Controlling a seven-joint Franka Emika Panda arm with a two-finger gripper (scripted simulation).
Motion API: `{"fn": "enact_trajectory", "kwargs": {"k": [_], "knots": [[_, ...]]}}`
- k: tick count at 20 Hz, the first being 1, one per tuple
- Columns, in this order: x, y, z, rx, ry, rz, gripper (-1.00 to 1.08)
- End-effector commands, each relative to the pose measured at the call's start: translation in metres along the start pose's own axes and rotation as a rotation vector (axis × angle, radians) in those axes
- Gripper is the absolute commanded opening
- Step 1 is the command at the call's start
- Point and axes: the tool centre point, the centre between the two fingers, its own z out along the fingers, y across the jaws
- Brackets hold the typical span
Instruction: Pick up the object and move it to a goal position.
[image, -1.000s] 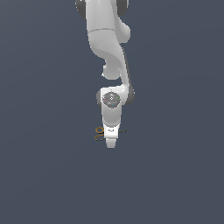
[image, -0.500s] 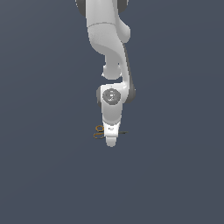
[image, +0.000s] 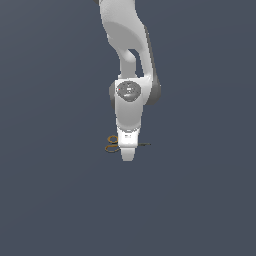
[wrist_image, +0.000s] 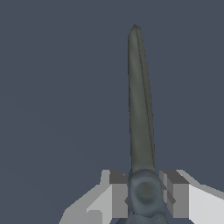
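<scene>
The tool stood low over the tabletop, its two fingers pressed against either side of the scissors at the pivot, so that it was pinching them there; in the wrist view the thin dark blades ran straight out from between the pads to a fine point. In the exterior view the tool pointed straight down and hid the middle of the scissors, whose orange-brown loop handles showed just beside it on the exterior view's left, while a sliver of blade showed on the exterior view's right. The scissors were already a little clear of the tabletop. By my judgement the grasp step was done and the carry had begun: the next move called for a continued straight, steady lift, with the grip held firm, since so slim a thing caught at its pivot might swing or slip between the pads, and then a travel to the goal, of which no marker was visible. The tabletop was a plain, flat, dark blue-grey, and farther back nothing of a room could be seen, only the white arm rising out of the picture.
</scene>
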Motion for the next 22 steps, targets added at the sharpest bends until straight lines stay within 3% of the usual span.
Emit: {"fn": "enact_trajectory", "kwargs": {"k": [1, 11, 22], "knots": [[0.001, 0.003, -0.028, -0.001, 0.000, 0.000, -1.00], [0.004, 0.012, -0.104, -0.001, 0.002, 0.001, -1.00], [0.004, 0.016, -0.119, -0.002, 0.001, 0.002, -1.00]]}}
